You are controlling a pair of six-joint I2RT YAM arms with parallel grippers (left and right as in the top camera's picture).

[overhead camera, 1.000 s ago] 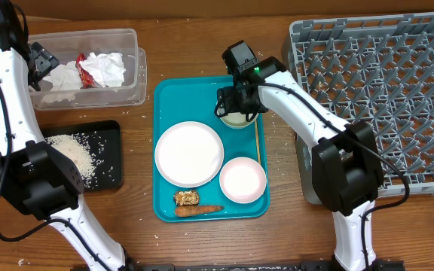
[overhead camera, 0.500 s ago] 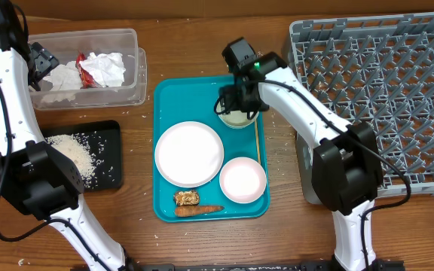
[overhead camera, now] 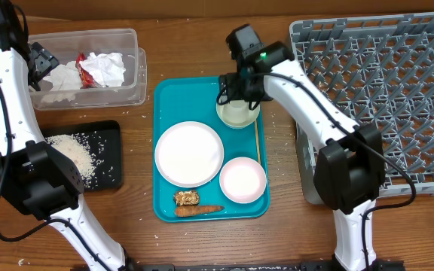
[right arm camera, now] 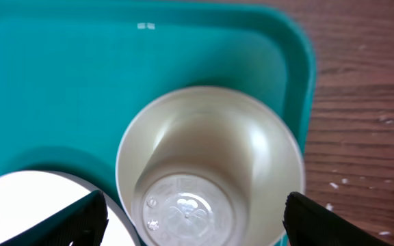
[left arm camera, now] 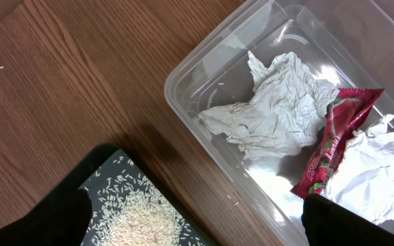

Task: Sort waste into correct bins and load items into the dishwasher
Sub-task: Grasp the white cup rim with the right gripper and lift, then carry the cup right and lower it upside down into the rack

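Observation:
A pale empty cup [overhead camera: 236, 114] stands upright at the far right of the teal tray [overhead camera: 172, 98]. It fills the right wrist view [right arm camera: 207, 164]. My right gripper [overhead camera: 239, 89] hovers just above and behind the cup, open, with a finger on each side of it [right arm camera: 197, 222], holding nothing. A large white plate [overhead camera: 189, 153], a small white bowl [overhead camera: 242, 180], a brown food scrap [overhead camera: 187, 198] and a carrot piece [overhead camera: 198, 210] lie on the tray. My left gripper [overhead camera: 40, 64] is open and empty over the clear bin's left end [left arm camera: 193, 222].
The clear plastic bin [overhead camera: 130, 83] holds crumpled paper [left arm camera: 272, 116] and a red wrapper [left arm camera: 334, 137]. A black tray with rice [overhead camera: 108, 169] lies below it. The grey dish rack [overhead camera: 383, 83] stands at the right. A thin stick [overhead camera: 257, 139] lies along the tray's right side.
My right gripper has pulled up and back from the cup, which stays on the tray and shows more fully. The left arm has not moved.

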